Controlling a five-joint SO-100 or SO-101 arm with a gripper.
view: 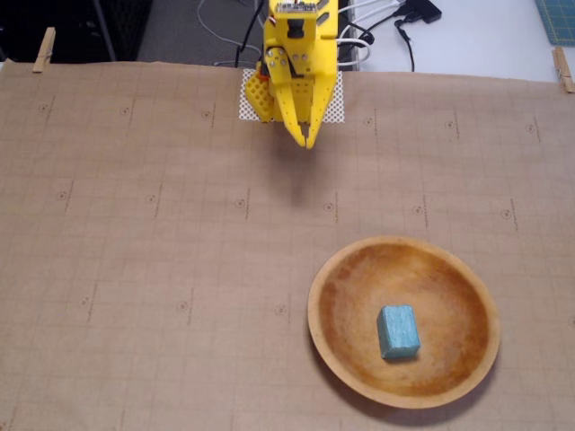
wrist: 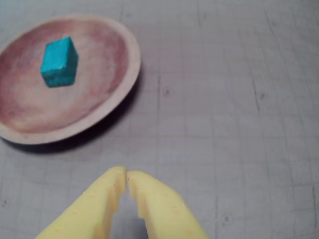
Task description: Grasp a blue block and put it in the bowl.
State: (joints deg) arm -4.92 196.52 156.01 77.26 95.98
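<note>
The blue block [view: 398, 330] lies inside the wooden bowl [view: 341, 278], close to its middle in the fixed view. In the wrist view the block [wrist: 59, 61] sits in the bowl [wrist: 127, 74] at the upper left. My yellow gripper [view: 308, 142] is shut and empty, its tips touching. It hangs near the arm's base at the back of the table, well away from the bowl. In the wrist view the gripper [wrist: 125, 174] enters from the bottom edge.
Brown gridded paper [view: 135, 251] covers the table, held by wooden clips [view: 43, 49] at the back corners. Cables [view: 395, 27] lie behind the arm's base. A white mesh pad [view: 334, 103] sits under the base.
</note>
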